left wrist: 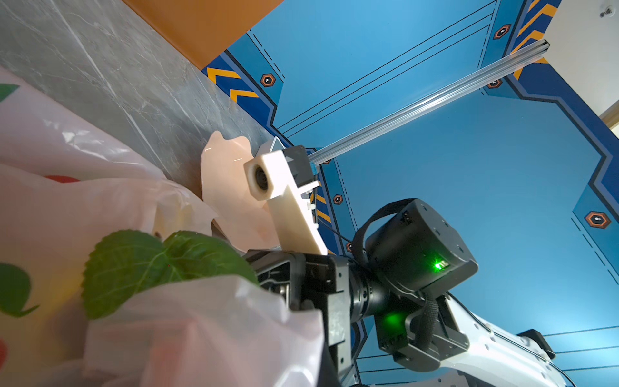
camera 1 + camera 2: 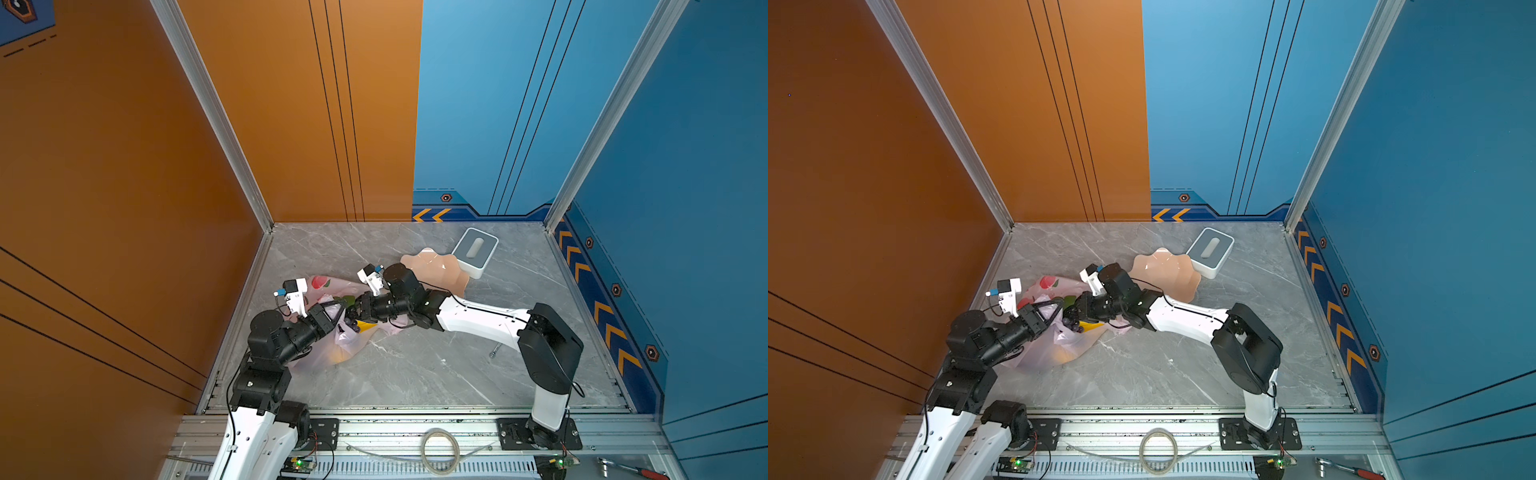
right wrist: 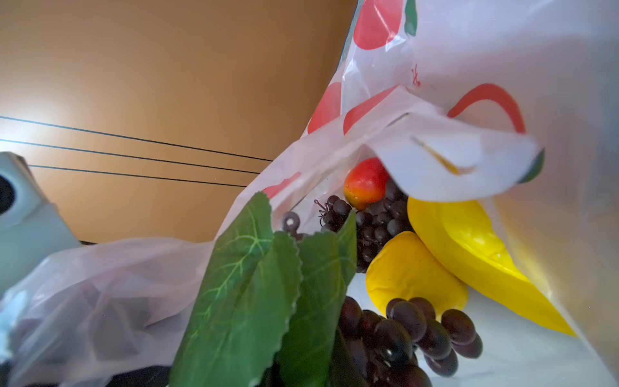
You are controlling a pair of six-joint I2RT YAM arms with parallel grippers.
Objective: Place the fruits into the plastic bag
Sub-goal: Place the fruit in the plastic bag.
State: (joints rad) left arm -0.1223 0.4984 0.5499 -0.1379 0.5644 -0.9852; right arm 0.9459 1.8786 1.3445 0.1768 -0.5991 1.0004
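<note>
The pale-pink plastic bag (image 2: 345,347) lies at the left of the table in both top views, and its mouth faces my right arm. My left gripper (image 2: 334,307) is shut on the bag's rim and lifts the film (image 1: 201,335). At the bag mouth my right gripper (image 2: 353,312) is part open at a dark purple grape bunch (image 3: 402,335) with green leaves (image 3: 251,284); the leaves hide its jaws. Inside the bag lie more grapes (image 3: 375,221), a red-yellow mango (image 3: 365,184), yellow bananas (image 3: 469,251) and another yellow fruit (image 3: 412,271).
A beige wavy-edged plate (image 2: 436,270) sits behind my right wrist, with a white-grey box (image 2: 476,251) beyond it. A small bolt (image 2: 494,353) lies on the marble top near the right arm. The orange wall stands close on the left.
</note>
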